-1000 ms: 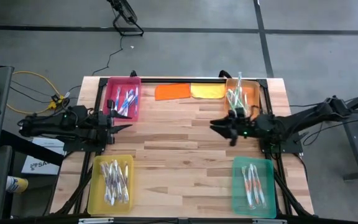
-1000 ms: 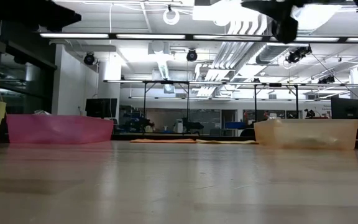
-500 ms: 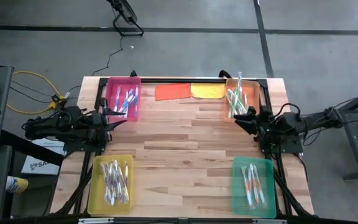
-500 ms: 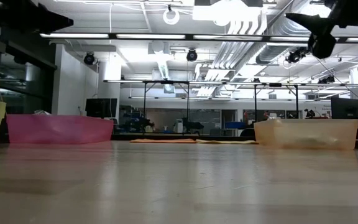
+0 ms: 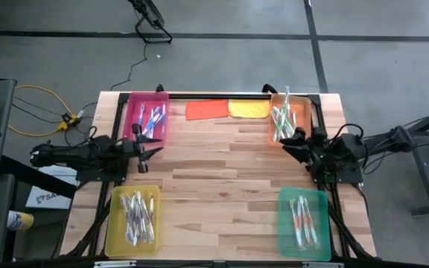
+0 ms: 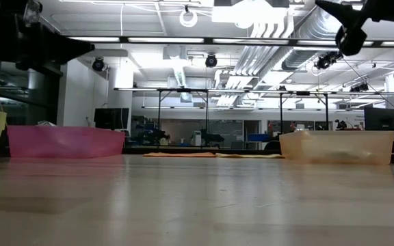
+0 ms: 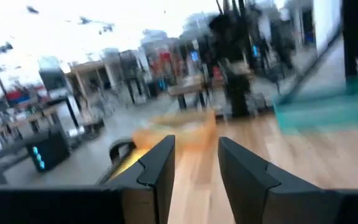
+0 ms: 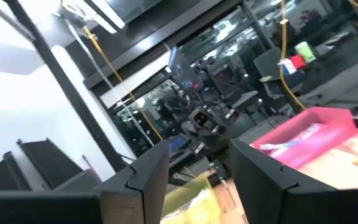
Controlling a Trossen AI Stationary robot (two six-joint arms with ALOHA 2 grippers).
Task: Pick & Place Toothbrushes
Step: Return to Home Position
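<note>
Left hand (image 5: 153,151): hung above the left side of the desk (image 5: 222,175), between pink bin (image 5: 147,95) and yellow bin (image 5: 114,240). Fingers (image 7: 159,169) parted by a narrow gap, nothing gripped.

Right hand (image 5: 292,141): hung just beside the orange bin (image 5: 304,123), over the desk's right side. Fingers (image 8: 146,173) likewise parted, empty.

Toothbrushes (image 5: 149,119): lay in small heaps inside four bins, one at each desk corner. Pink far left, orange far right, yellow near left, green bin (image 5: 321,240) near right.

Orange cloth (image 5: 205,110) and yellow cloth (image 5: 249,109): lay flat, edges touching, along the far edge between the pink and orange bins.
</note>
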